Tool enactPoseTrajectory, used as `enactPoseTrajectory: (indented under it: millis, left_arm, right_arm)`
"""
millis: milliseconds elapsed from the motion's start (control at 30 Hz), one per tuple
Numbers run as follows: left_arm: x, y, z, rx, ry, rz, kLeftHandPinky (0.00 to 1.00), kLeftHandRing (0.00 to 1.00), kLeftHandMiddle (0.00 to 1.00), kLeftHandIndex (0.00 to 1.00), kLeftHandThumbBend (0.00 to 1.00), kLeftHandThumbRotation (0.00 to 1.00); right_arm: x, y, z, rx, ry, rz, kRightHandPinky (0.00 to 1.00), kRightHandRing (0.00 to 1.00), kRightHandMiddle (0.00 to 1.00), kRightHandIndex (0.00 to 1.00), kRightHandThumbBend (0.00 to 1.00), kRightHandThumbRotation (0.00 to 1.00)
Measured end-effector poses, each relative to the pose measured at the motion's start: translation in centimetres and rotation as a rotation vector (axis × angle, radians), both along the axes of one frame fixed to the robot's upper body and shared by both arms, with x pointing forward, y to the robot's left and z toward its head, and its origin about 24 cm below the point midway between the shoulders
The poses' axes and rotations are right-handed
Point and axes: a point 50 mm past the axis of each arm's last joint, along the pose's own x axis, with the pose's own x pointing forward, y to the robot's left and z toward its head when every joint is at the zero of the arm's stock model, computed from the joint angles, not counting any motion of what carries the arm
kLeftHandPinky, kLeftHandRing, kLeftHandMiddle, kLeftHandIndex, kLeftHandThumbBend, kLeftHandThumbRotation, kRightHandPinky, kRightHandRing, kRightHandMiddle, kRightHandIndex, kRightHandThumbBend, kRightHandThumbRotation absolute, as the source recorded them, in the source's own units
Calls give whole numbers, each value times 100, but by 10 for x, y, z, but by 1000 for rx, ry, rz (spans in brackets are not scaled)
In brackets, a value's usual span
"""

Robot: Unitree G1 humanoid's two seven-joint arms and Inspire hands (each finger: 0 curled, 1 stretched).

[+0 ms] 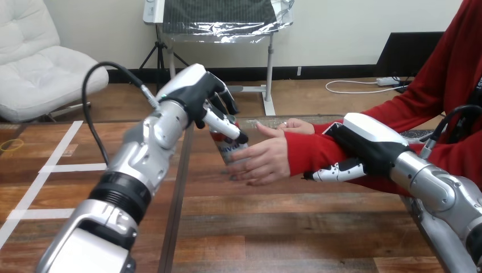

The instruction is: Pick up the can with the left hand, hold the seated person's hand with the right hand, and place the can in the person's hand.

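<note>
At centre, your left hand (199, 94) grips the can (225, 149), which the person's hand (266, 159) also clasps. Your right hand (364, 147) wraps the person's forearm (307, 152), centre right.

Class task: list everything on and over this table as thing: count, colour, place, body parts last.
Wooden table: one, brown, across the view.
Tape strips: several, white, on the table's left part.
Metal can: one, red and white, centre, gripped from the side.
Person's near hand: one, fingers against the can.
Person's far hand: one, behind the near hand.
Sleeved forearms: two, red, from the right.
Left hand: one, black and white, curled round the can.
Right hand: one, black and white, curled round the near forearm.
</note>
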Motion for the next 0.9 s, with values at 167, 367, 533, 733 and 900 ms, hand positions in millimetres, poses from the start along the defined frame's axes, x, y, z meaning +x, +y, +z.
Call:
enactPoseTrajectory:
  millis: [167,367,533,733,900]
  left_arm:
    - [0,-4,-3,-7,15,-4,31,38,44,45,77,0]
    - [0,-10,-5,-15,26,-7,31,38,45,45,77,0]
    - [0,-14,-6,-20,32,-10,32,39,45,45,76,0]
    - [1,-18,-6,-21,39,-12,32,39,45,45,75,0]
    - [2,-21,-6,-24,37,-11,32,39,45,45,76,0]
  right_arm:
    - [0,2,0,3,-4,6,18,21,26,27,59,47]
    - [1,4,0,6,-4,10,18,21,26,27,59,47]
    - [1,5,0,8,-4,12,18,21,26,27,59,47]
    - [1,7,-1,11,-3,15,18,21,26,27,59,48]
    - [1,8,-1,14,-2,18,18,22,27,27,58,48]
